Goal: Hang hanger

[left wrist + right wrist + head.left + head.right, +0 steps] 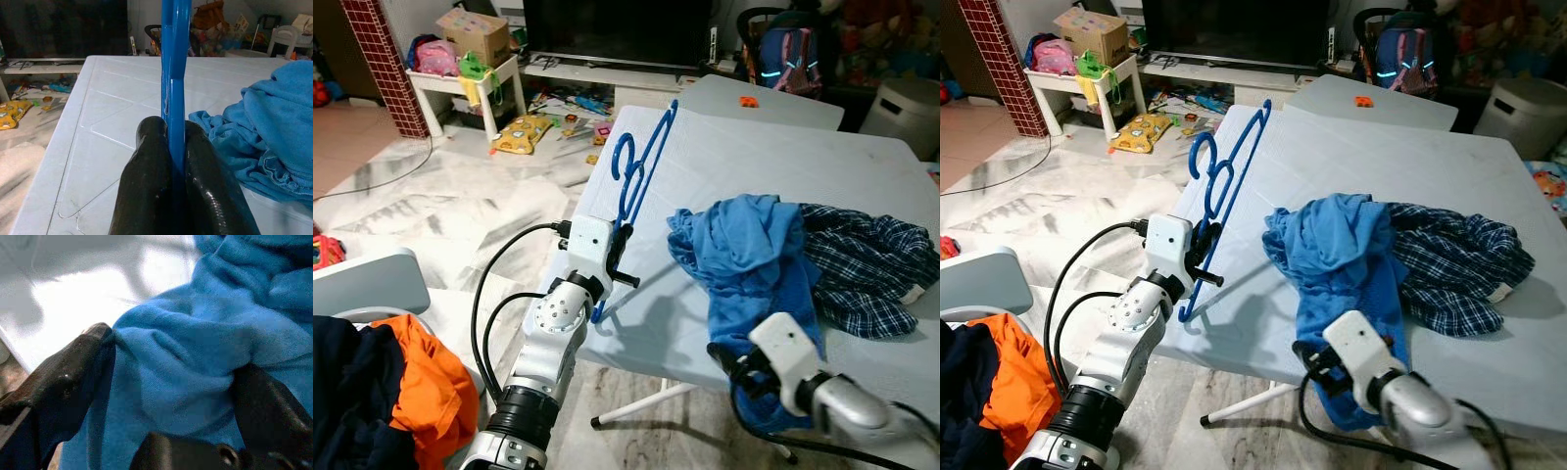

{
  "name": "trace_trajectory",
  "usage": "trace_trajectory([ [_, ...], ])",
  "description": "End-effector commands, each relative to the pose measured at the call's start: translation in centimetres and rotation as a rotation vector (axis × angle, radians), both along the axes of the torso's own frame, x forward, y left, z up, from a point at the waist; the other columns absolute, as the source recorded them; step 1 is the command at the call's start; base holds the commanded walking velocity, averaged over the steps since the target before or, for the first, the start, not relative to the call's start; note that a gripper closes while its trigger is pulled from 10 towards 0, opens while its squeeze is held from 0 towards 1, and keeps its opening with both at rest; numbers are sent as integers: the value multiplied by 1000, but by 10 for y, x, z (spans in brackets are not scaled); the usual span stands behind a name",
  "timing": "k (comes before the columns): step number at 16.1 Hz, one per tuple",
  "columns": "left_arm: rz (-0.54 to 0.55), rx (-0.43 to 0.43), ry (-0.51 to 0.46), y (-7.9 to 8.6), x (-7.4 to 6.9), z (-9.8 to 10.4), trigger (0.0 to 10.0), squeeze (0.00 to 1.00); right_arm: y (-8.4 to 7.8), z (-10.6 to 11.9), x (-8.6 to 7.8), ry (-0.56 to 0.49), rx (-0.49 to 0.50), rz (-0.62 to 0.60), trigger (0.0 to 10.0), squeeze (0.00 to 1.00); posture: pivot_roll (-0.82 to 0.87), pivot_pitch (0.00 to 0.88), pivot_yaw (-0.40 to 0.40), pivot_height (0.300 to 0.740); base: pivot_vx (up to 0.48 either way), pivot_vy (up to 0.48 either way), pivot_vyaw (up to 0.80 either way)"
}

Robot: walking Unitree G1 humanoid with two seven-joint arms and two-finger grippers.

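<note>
A blue plastic hanger [636, 166] stands upright over the left edge of the white folding table [754, 157]. My left gripper [619, 257] is shut on its lower bar, and the left wrist view shows both black fingers [146, 166] pressed against the blue bar [173, 73]. A blue shirt [754, 255] lies crumpled on the table, one part hanging over the front edge. My right gripper [734, 367] is at that hanging part. In the right wrist view its fingers [73, 377] stand wide apart, open, with blue fabric [186, 362] bunched between them.
A blue plaid shirt [867, 269] lies to the right of the blue one. Orange and dark clothes [421, 382] are piled at lower left beside a white chair [367, 284]. A second table [773, 98], a small white table [470, 83] and scattered toys [524, 132] stand beyond.
</note>
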State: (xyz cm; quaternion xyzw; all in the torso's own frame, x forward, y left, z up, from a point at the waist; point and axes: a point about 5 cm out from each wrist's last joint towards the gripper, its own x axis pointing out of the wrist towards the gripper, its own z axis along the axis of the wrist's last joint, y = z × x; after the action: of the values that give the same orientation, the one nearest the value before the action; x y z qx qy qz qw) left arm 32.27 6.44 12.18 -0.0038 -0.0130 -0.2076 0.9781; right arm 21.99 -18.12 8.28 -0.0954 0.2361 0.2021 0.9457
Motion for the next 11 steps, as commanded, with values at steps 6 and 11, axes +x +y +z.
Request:
trace_trajectory([
  [6, -7, 17, 19, 0, 0, -3, 10000, 0, 12, -4, 13, -34, -39, -51, 0, 0, 37, 0, -40, 740, 0, 0, 0],
  [11, -5, 10, 24, -3, 0, -4, 10000, 0, -2, -3, 43, -78, 30, -267, 0, 0, 42, 0, -39, 740, 0, 0, 0],
])
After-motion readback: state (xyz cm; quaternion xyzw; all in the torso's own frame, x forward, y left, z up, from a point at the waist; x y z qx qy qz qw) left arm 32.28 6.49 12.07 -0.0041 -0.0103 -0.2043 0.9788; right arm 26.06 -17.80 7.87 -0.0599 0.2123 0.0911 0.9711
